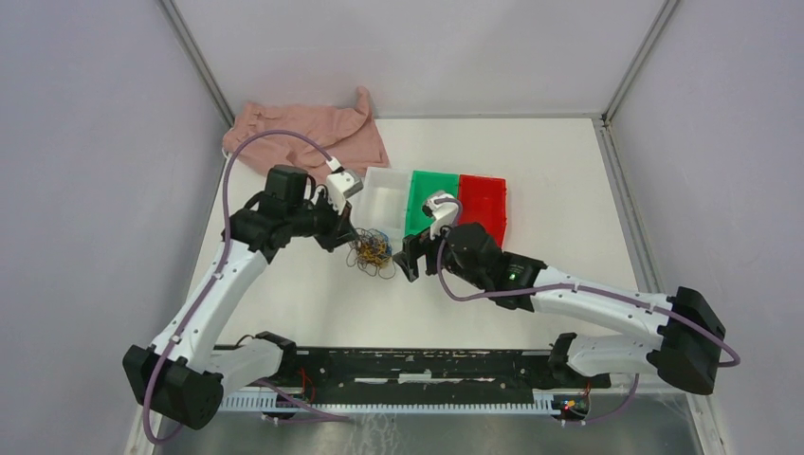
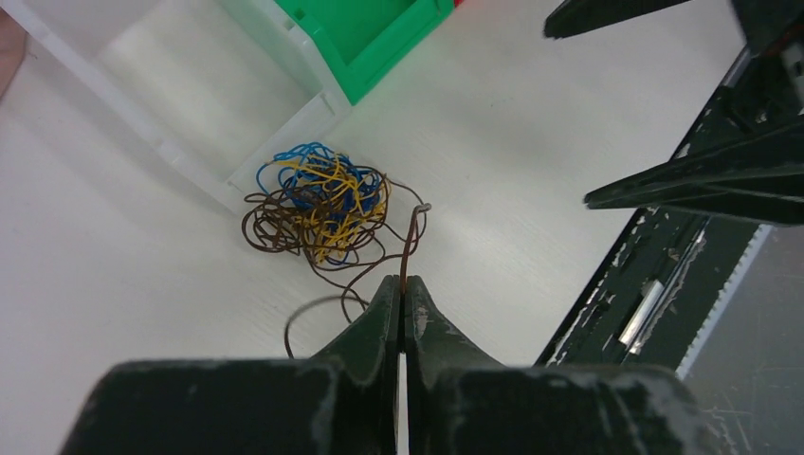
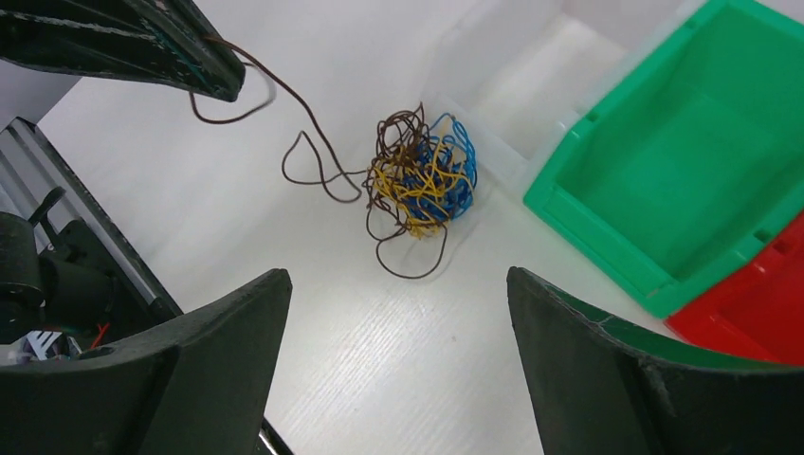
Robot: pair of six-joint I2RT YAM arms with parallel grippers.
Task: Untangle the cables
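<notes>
Fingers on the left gripper are pinched all the way shut, and they've got one dark brown strand clamped right at the tips. From there the strand runs straight ahead of the tips, bends over at a little hook, then drops into the main knot of cables. That knot is a yellow, blue and brown ball sitting ahead of those fingers and a bit to their left. It's on the table, pushed right up against the wall of the white bin. So the held strand's long axis points pretty much from my left fingertips into the knot, with some slack loops lying beside it. The right gripper is spread wide open with nothing in it, and the knot is dead ahead of the gap, a little way past the tips. The green bin and red bin are off to that gripper's right side. My read: the left side is the one attached, the right is the free one lined up on the ball. Pulling the strand back along its own line would probably just drag the whole clump unless the right comes in and pins it first.
</notes>
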